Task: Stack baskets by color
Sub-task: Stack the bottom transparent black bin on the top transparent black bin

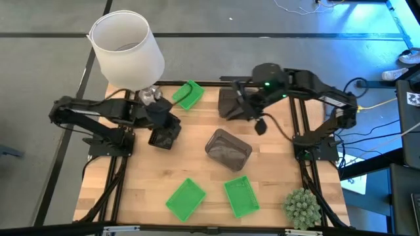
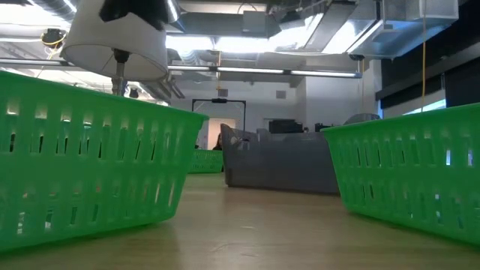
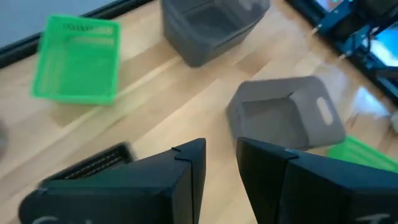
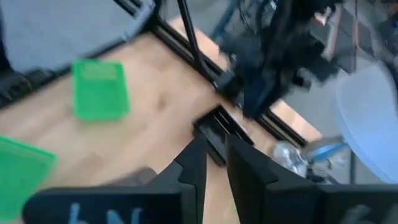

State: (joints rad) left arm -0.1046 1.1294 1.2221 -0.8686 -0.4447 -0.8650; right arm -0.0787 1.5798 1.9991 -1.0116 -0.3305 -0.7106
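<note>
High view: I count three green baskets, one at the far edge (image 1: pixel 188 94) and two at the near edge, left (image 1: pixel 185 199) and right (image 1: pixel 241 196). A grey-brown basket (image 1: pixel 228 149) lies tilted at the table's centre; a second grey-brown one (image 1: pixel 231 105) sits far right under the right gripper (image 1: pixel 248 108). The left gripper (image 1: pixel 168 128) hangs over a black basket (image 1: pixel 164 138) at the left. White lampshade (image 1: pixel 126 47) far left, plant ball (image 1: pixel 302 207) near right corner.

Low view: the two near green baskets (image 2: pixel 82 169) (image 2: pixel 412 172) fill the sides; the grey-brown basket (image 2: pixel 281 163) stands between them, farther back.

Left wrist view: my left fingers (image 3: pixel 180 180) stand slightly apart with nothing between them; the black basket (image 3: pixel 87 165) is beside them, the two grey-brown baskets beyond.

Right wrist view: right fingers (image 4: pixel 196 165) close together with a narrow gap; the frame is blurred, so I cannot tell whether they pinch the basket rim. The black basket (image 4: pixel 221 130) shows across the table.
</note>
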